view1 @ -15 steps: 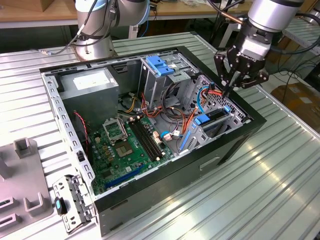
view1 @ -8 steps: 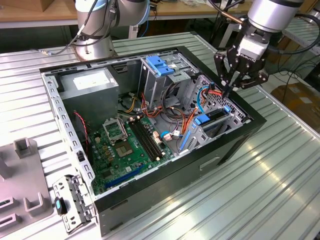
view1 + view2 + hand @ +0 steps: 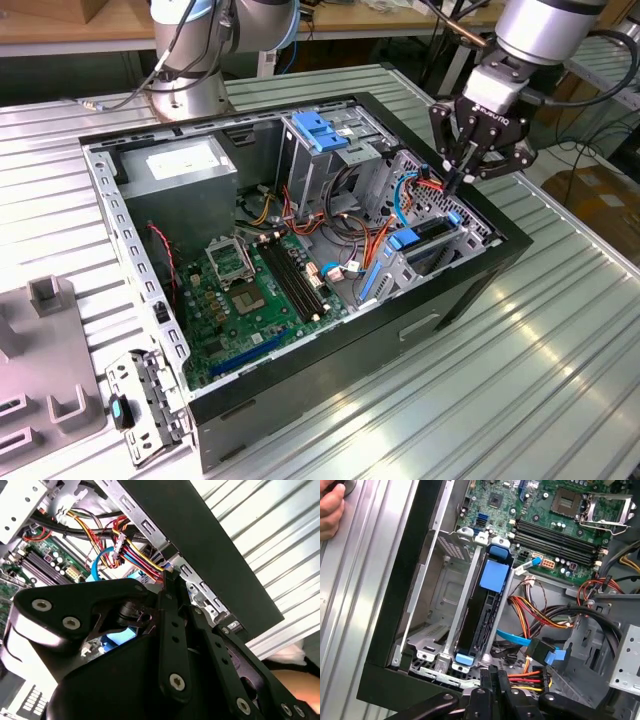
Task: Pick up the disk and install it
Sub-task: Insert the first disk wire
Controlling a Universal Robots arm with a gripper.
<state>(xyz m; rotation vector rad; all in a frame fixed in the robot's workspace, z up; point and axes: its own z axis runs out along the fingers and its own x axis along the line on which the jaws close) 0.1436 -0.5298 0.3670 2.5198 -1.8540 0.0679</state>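
Disk point(image 3: 485, 610) sits edge-up in the bay by the case's front wall point(image 3: 400, 580), hand point(image 3: 456, 182) pinched narrow, holding coloured wires, just above its cabled end; looks stiff, dense, shock-sensitive, so grip the blue rails point(image 3: 494, 575).

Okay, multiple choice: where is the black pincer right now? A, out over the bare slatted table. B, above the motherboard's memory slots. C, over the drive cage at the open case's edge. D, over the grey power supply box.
C: in the exterior view the black pincer hangs over the metal drive cage by the case edge.
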